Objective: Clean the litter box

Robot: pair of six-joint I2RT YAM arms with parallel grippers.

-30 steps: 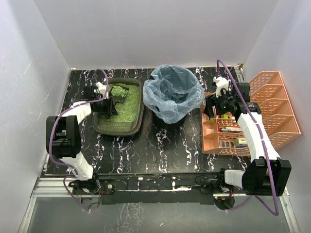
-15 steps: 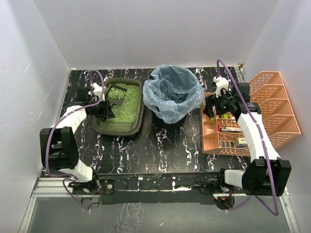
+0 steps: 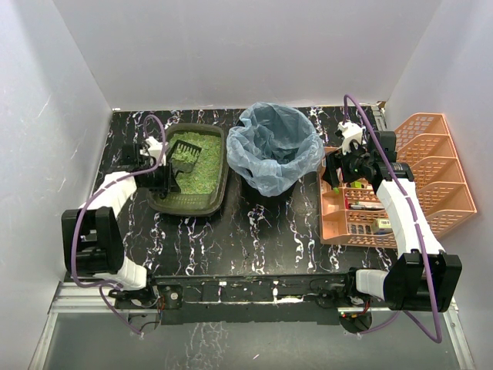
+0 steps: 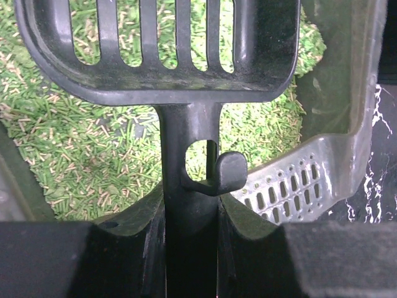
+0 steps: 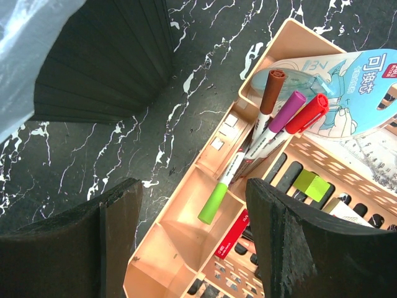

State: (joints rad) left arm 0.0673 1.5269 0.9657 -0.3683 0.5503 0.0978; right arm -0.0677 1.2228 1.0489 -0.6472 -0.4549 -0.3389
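Litter box (image 3: 185,205) holds green litter (image 3: 202,176); left pincer (image 3: 166,178) pinches scoop (image 4: 186,93); right pincer (image 5: 195,214) spread over pen-filled organiser (image 5: 166,261).

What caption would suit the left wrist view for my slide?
Left tool gripping a black slotted scoop over green litter in the litter box.

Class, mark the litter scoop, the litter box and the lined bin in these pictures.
litter scoop (image 4: 186,124), left wrist view, on its handle neck.
litter box (image 3: 183,206), top external view, on its near rim.
lined bin (image 3: 266,181), top external view, on the bag's near edge.
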